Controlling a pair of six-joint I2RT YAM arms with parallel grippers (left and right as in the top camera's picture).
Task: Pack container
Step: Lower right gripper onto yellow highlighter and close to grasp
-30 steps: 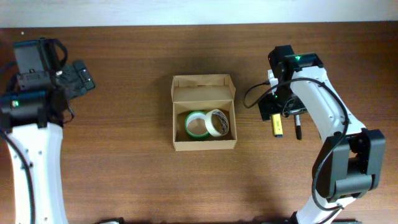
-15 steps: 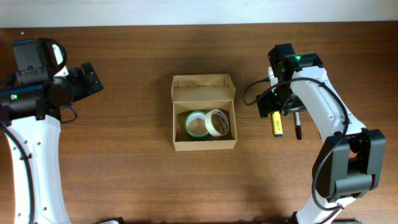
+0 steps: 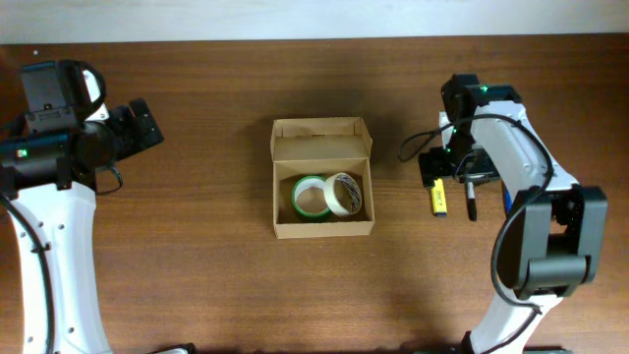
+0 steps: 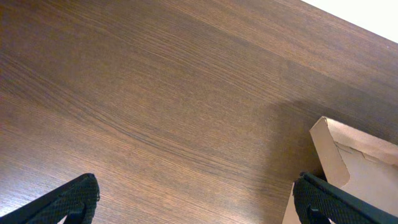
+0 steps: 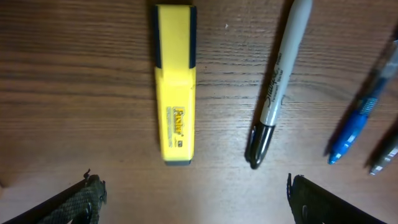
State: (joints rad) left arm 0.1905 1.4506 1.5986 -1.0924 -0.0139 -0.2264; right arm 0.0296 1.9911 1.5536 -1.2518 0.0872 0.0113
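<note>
The container (image 3: 321,228) is a tan cardboard box in the middle of the table, with its flap lid (image 3: 321,128) open at the far side. A green tape roll (image 3: 311,198) and a cream tape roll (image 3: 343,194) lie inside. A corner of the container (image 4: 351,163) shows in the left wrist view. My right gripper (image 3: 453,175) is open and empty, right of the container, just above a yellow highlighter (image 5: 176,81) and a black-capped marker (image 5: 277,81). My left gripper (image 3: 144,127) is open and empty, far left of the container.
The highlighter (image 3: 439,200) and marker (image 3: 471,201) lie side by side on the wood table right of the container. A blue pen (image 5: 356,126) and another pen (image 5: 385,155) lie further right in the right wrist view.
My right gripper has shifted a little to the right, over the highlighter and marker. My left arm turned and then held still. The container and tape rolls have not moved.
</note>
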